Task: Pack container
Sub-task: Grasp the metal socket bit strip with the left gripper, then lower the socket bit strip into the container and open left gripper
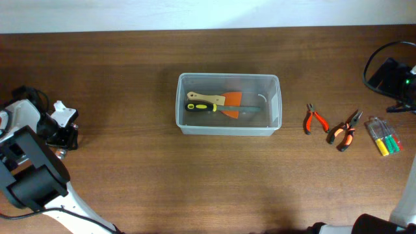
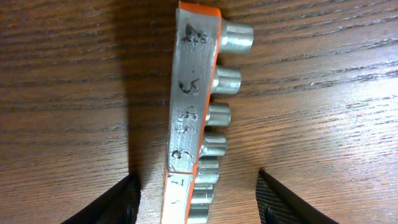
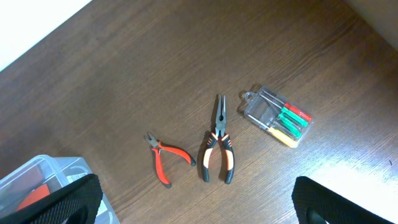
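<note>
**Wooden counter, both tools spread wide**

At the bottom of the left wrist view, the left tool [image 2: 198, 186] is gaping wide, its dark fingers [image 2: 127, 200] flanking the near end of a socket rail [image 2: 189, 99] without touching it. The rail, grey with an orange edge, is lying on the counter [image 1: 130, 175] and running up the frame, its metal sockets pointing right. In the right wrist view the right tool [image 3: 196, 193] is likewise spreading wide and gripping nothing. It is hovering over small orange pliers [image 3: 166, 158], long-nose pliers [image 3: 217, 149] and a clear screwdriver pack [image 3: 278, 118] at mid-frame. Farther off, at the centre of the overhead view, the clear container [image 1: 229, 132] is sitting on the counter, holding a yellow-handled screwdriver [image 1: 203, 107] and an orange-bladed scraper [image 1: 221, 99].
</note>
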